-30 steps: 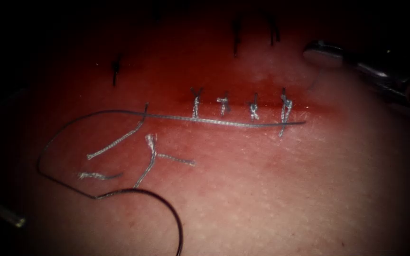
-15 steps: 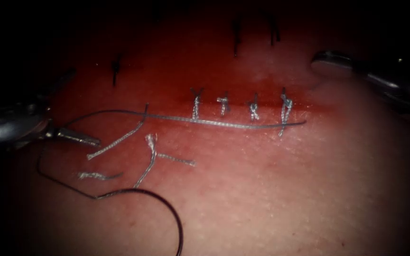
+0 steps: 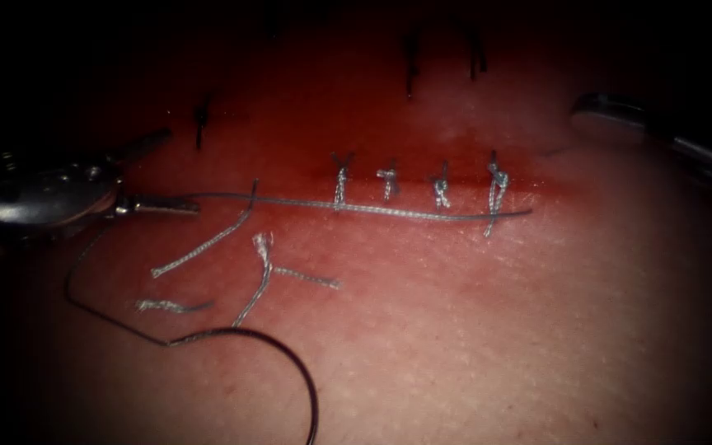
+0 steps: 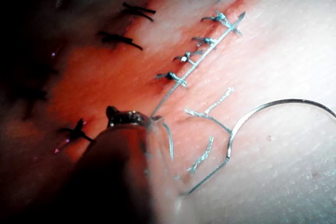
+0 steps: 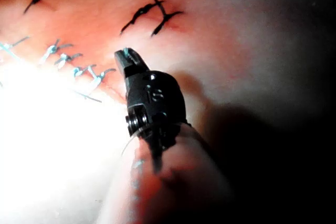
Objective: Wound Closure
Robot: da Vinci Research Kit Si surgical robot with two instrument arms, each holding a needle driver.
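Lying free on the tissue (image 3: 471, 330), needle (image 3: 286, 358); left gripper (image 3: 176, 205) open, empty; right gripper (image 3: 599, 111) together.

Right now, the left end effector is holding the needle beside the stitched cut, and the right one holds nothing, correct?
Not quite. In the endoscope view the left end effector is open beside the thread, holding nothing. The needle lies free on the tissue, left of the stitches and not in it. The right end effector holds a piece of thread.

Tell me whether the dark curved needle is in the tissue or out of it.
Out. The dark curved needle lies loose on the tissue, below the cut, its whole visible arc exposed and neither tool holding it.
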